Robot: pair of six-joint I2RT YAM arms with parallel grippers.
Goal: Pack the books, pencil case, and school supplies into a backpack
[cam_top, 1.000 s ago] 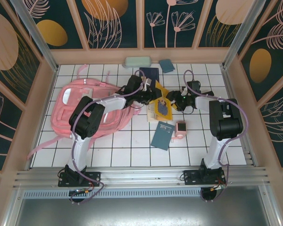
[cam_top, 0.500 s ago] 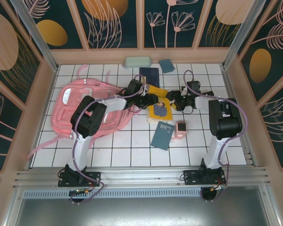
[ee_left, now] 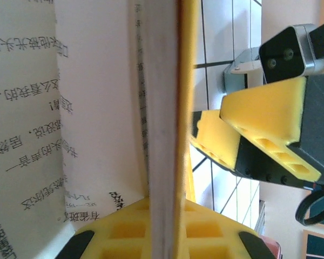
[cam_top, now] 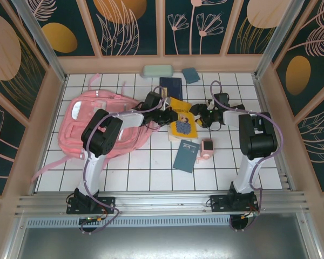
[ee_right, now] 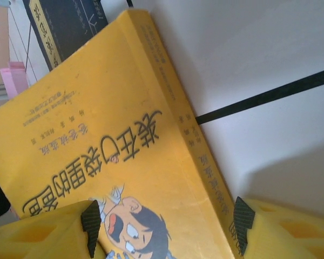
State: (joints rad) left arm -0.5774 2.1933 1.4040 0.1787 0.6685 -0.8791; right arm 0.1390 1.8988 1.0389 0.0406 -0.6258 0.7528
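Note:
The bright yellow book (cam_top: 183, 125) lies mid-table, and my left gripper (cam_top: 171, 115) is shut on its left edge. In the left wrist view, the white pages and yellow cover (ee_left: 170, 135) run straight into that gripper (ee_left: 167, 218). My right gripper (cam_top: 197, 115) stands open at the book's right side. In its own view, its pads (ee_right: 90, 226) straddle the cartoon cover (ee_right: 108, 162) without pinching it. The pink backpack (cam_top: 105, 127) lies to the left. The mint pencil case (cam_top: 157, 70) and a small teal pad (cam_top: 191, 74) sit at the back wall. A pink cube (cam_top: 207, 147) sits beside a dark teal book (cam_top: 186, 155).
A navy book (cam_top: 171, 84) lies just behind the yellow one; it is also visible in the right wrist view as the navy book (ee_right: 65, 24). The two grippers are close together over the book. White tiled table (cam_top: 151, 172) spreads toward the near edge.
My left gripper has closed on the yellow book's edge. The book, raised and fanned open a second ago, now lies flatter. The right gripper has barely moved.

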